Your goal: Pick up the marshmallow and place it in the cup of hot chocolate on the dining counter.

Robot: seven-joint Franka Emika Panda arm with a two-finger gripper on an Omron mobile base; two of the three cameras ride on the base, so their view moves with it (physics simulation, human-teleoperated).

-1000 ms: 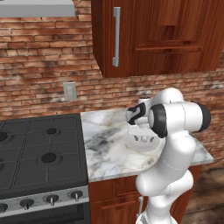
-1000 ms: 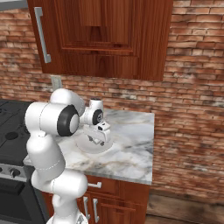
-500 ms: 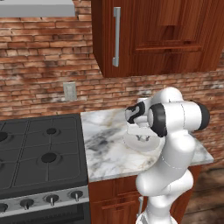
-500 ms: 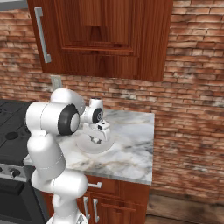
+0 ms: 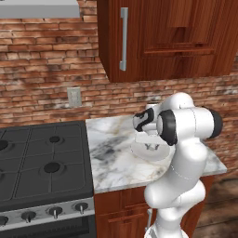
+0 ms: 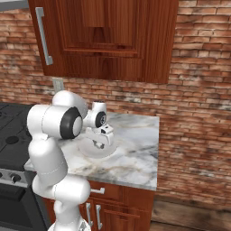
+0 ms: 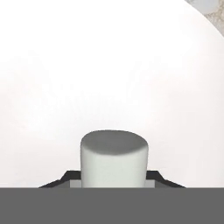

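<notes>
Marshmallow (image 7: 114, 159) between claw (image 7: 113, 179) fingertips, grasped, over white plate (image 7: 87, 65) on marble worktop (image 5: 111, 158).

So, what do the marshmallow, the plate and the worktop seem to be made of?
The marshmallow: soft, matte white, with rounded edges and no shine. The plate: smooth plain white, possibly glazed ceramic; the look leaves it open. The worktop: polished marble, white with grey and tan veins.

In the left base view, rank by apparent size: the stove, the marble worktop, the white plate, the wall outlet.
Largest to smallest as they look:
1. stove, though cropped at the frame edge
2. marble worktop, partly hidden by the arm
3. white plate, partly hidden
4. wall outlet
</notes>
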